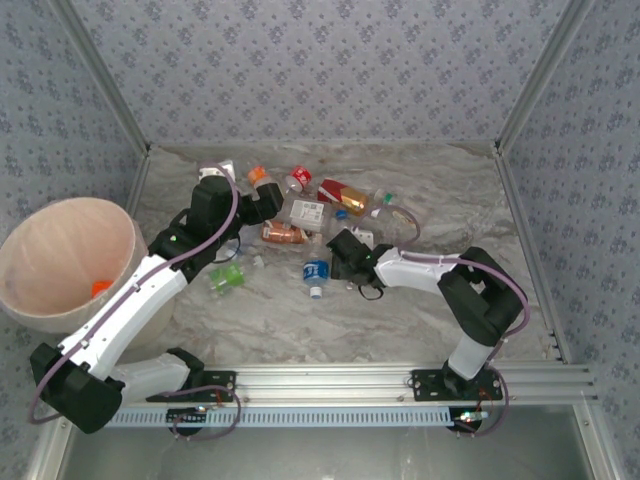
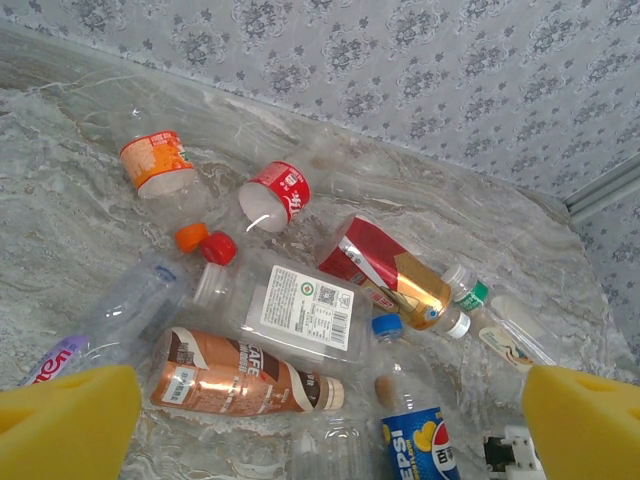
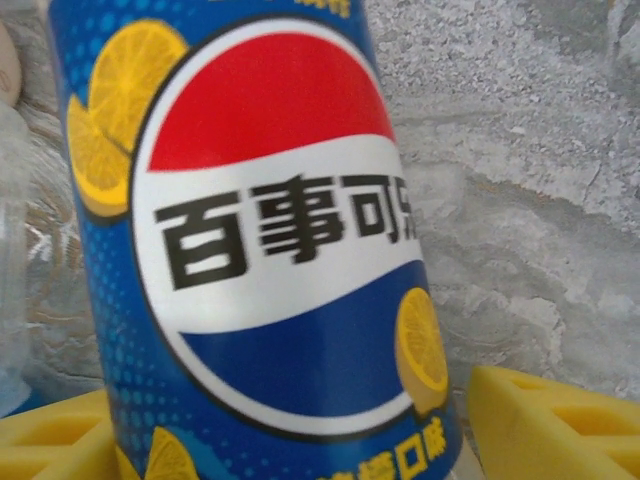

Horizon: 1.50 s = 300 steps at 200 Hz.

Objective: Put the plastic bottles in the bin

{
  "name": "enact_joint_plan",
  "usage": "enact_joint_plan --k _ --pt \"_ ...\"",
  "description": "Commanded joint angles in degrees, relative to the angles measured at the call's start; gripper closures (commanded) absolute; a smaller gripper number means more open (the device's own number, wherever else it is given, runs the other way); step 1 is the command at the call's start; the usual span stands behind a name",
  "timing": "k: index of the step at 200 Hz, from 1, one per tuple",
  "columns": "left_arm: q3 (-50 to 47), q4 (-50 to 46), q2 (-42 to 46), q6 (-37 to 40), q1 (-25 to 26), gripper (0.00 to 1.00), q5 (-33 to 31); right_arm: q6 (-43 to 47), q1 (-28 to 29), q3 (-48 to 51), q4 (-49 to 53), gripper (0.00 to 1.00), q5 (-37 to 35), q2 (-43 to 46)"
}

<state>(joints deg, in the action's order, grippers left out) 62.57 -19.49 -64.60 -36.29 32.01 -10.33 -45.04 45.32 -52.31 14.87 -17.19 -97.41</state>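
Blue-labelled Pepsi bottle (image 3: 270, 250) looked light, thin-walled, slippery, crushable; best held mid-label. Right gripper (image 3: 300, 440) straddled it, grip not discernible. Left gripper (image 2: 325, 425) gaped empty.

The marbled grey table (image 1: 420, 320) carries a loose cluster of bottles (image 1: 308, 211) toward its far middle. A Pepsi bottle (image 1: 316, 271) and a green-label bottle (image 1: 226, 277) lie nearest. A brown bottle (image 1: 282, 233), a red-and-gold bottle (image 1: 343, 194) and an orange-label bottle (image 1: 262, 177) lie farther back.
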Motion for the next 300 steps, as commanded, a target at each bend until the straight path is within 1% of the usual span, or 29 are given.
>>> enact_joint_plan --k 1,37,63,68,80,98,112,123,146,190,213,246,276,288,300 --pt "0.37 -0.16 -0.09 0.70 0.16 0.02 -0.84 2.77 0.29 1.78 -1.39 0.27 -2.41 0.88" --pt "0.97 -0.02 -1.44 1.07 0.16 0.02 0.53 6.16 0.40 3.33 -3.09 0.37 -3.19 2.93" --pt "1.40 0.22 -2.68 1.23 0.19 0.02 2.17 8.52 1.10 5.35 -5.96 0.45 -3.38 6.80" --pt "1.45 0.36 -2.81 1.24 0.16 0.02 2.49 11.08 1.27 5.78 -6.88 0.46 -3.25 7.71" --pt "1.45 0.88 -3.28 1.10 0.17 0.02 3.15 12.98 1.70 6.71 -8.46 0.48 -3.61 9.97" --pt "1.21 2.17 -3.72 1.22 0.20 0.02 5.03 15.95 2.67 7.99 -11.35 0.48 -4.08 13.37" --pt "0.67 4.13 -3.86 1.77 0.16 0.02 7.68 17.73 3.19 8.63 -13.68 0.49 -3.95 15.76" --pt "0.07 6.10 -3.94 1.99 0.16 0.02 10.05 16.26 3.20 9.09 -14.15 0.49 -2.80 17.77" --pt "-1.15 10.04 -3.85 1.93 0.16 0.02 14.48 15.03 2.84 10.45 -19.19 0.51 -0.98 21.99" --pt "-3.24 19.38 -4.89 -0.20 0.16 0.02 24.40 18.00 2.59 13.56 -32.14 0.50 9.00 27.21" --pt "-3.24 21.87 -6.75 -0.96 0.16 0.02 28.21 19.20 2.65 13.77 -36.25 0.50 10.94 28.06" --pt "-4.24 26.38 -8.67 -2.09 0.59 0.03 31.57 19.12 2.63 14.64 -41.70 0.50 13.12 27.42" --pt "-4.87 29.91 -9.84 -2.58 1.01 0.02 34.83 18.76 2.58 14.45 -44.22 0.50 16.15 26.06" --pt "-4.43 29.32 -10.54 -2.47 1.30 0.02 34.49 18.76 2.66 13.99 -44.62 0.49 17.15 25.38" --pt "-3.59 27.15 -11.35 -2.09 1.79 0.02 32.61 18.67 2.69 13.35 -44.50 0.49 18.00 24.71"
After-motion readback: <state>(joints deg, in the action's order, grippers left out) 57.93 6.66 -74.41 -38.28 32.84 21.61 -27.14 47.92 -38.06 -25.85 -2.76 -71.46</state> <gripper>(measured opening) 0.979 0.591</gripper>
